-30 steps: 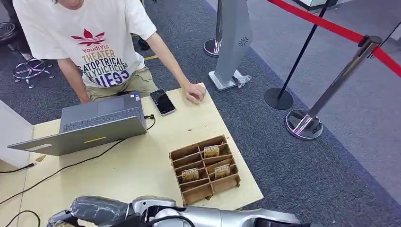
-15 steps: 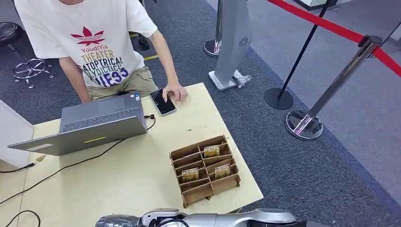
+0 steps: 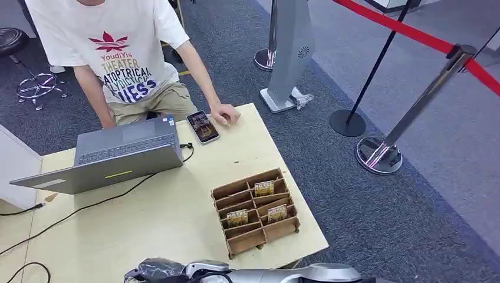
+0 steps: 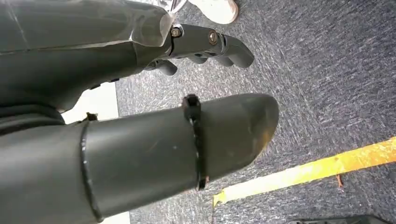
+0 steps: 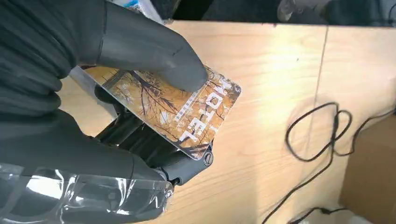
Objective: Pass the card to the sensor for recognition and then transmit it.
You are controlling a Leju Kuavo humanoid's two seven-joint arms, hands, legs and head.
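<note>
In the right wrist view a hotel card point(image 5: 187, 114) printed with golden trees is pinched between the thumb and fingers of my right hand point(image 5: 70, 116), above the pale wooden table point(image 5: 280, 60). In the head view that right hand point(image 3: 156, 271) lies wrapped in plastic film at the table's near edge, its silver arm stretched along the bottom of the picture. My left hand point(image 4: 140, 140) hangs over the grey carpet, fingers point(image 4: 210, 42) apart from the thumb and holding nothing. A wooden divider box point(image 3: 255, 210) near the table's right front holds three more cards point(image 3: 263, 188).
A person in a white T-shirt point(image 3: 112, 53) sits behind the table with a hand point(image 3: 224, 113) at a phone point(image 3: 203, 127). An open grey laptop point(image 3: 112, 154) stands at the far left, with black cables point(image 3: 88, 206) trailing from it. Stanchions with red tape point(image 3: 407, 127) stand on the right.
My right hand has sunk lower and shifted right along the table's near edge. The person's hand moved from the table's far right corner to the phone.
</note>
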